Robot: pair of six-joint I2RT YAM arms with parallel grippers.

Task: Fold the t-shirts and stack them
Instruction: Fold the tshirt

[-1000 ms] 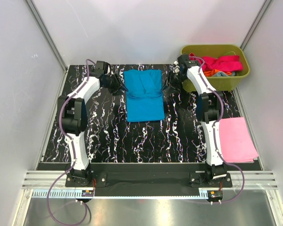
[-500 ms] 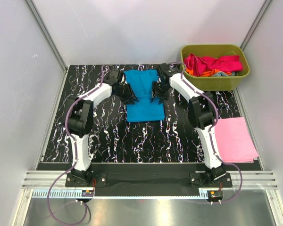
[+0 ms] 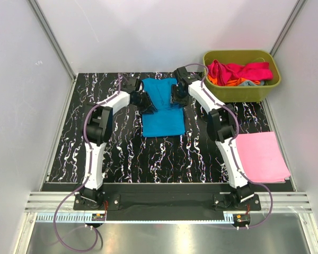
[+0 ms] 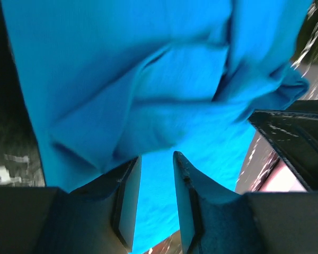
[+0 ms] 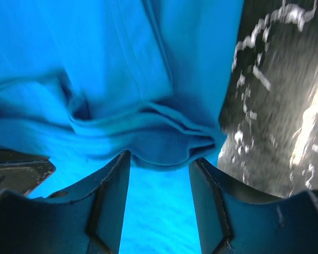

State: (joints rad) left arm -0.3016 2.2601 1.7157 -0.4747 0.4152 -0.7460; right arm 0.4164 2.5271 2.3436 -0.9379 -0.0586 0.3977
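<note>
A cyan-blue t-shirt (image 3: 163,120) lies partly folded at the middle back of the black marbled table (image 3: 122,153). My left gripper (image 3: 147,105) is at its left edge and my right gripper (image 3: 175,99) at its right edge, both low over the upper half. In the left wrist view the left gripper (image 4: 156,157) is mostly closed, a rumpled fold of the cyan shirt (image 4: 148,100) at its tips. In the right wrist view the right gripper (image 5: 159,157) is open, with a bunched fold (image 5: 164,148) between its tips. A folded light pink t-shirt (image 3: 261,156) lies at the right.
An olive-green tub (image 3: 265,91) stands at the back right corner, holding magenta (image 3: 246,70) and orange (image 3: 229,81) shirts. White walls with metal posts close in the table on three sides. The arm bases are bolted along the near edge.
Both grippers have moved inward from the table beside the cyan shirt onto its left and right edges. The shirt's upper part is now more bunched.
</note>
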